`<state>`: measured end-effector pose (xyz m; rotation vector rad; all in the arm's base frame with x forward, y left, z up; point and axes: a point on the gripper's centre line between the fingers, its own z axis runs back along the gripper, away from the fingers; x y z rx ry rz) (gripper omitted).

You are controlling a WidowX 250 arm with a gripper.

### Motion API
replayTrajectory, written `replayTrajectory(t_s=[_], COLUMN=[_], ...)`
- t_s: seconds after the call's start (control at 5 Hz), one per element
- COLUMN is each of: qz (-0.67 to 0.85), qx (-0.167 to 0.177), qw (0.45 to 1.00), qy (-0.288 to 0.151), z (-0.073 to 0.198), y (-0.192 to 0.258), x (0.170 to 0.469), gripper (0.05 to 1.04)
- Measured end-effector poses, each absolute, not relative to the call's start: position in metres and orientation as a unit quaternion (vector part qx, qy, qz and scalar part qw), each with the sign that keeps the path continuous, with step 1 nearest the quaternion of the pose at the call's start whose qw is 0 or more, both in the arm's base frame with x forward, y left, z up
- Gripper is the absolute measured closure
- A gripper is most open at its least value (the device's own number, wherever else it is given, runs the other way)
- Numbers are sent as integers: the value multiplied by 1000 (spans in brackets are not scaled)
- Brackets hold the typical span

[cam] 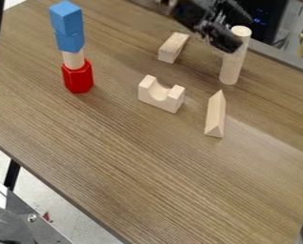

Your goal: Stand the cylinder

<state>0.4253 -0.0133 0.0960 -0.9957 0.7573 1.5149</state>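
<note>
The light wooden cylinder (233, 66) stands upright, or nearly so, on the brown table (147, 176) in the upper right of the camera view. My black gripper (225, 42) comes down from the top edge and lies against or just in front of the cylinder's upper left side, covering part of it. The cylinder's round top face shows above the gripper's tip, and its lower half is in plain sight. Whether the gripper holds the cylinder cannot be made out.
Left of the cylinder lie a rectangular wooden block (173, 47) and a notched block (160, 94); a triangular prism (215, 114) lies below it. At upper left, blue blocks (68, 27) top a light wooden piece (73, 59) and a red hexagonal block (77, 76).
</note>
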Motion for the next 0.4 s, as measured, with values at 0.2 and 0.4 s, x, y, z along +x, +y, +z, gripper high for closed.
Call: replayTrajectory(t_s=[0.2, 0.4], qz=[671, 672], qx=[-385, -355], qw=[522, 564], qy=[359, 322], z=[96, 98], y=[-14, -6], x=[419, 422], gripper=[83, 83])
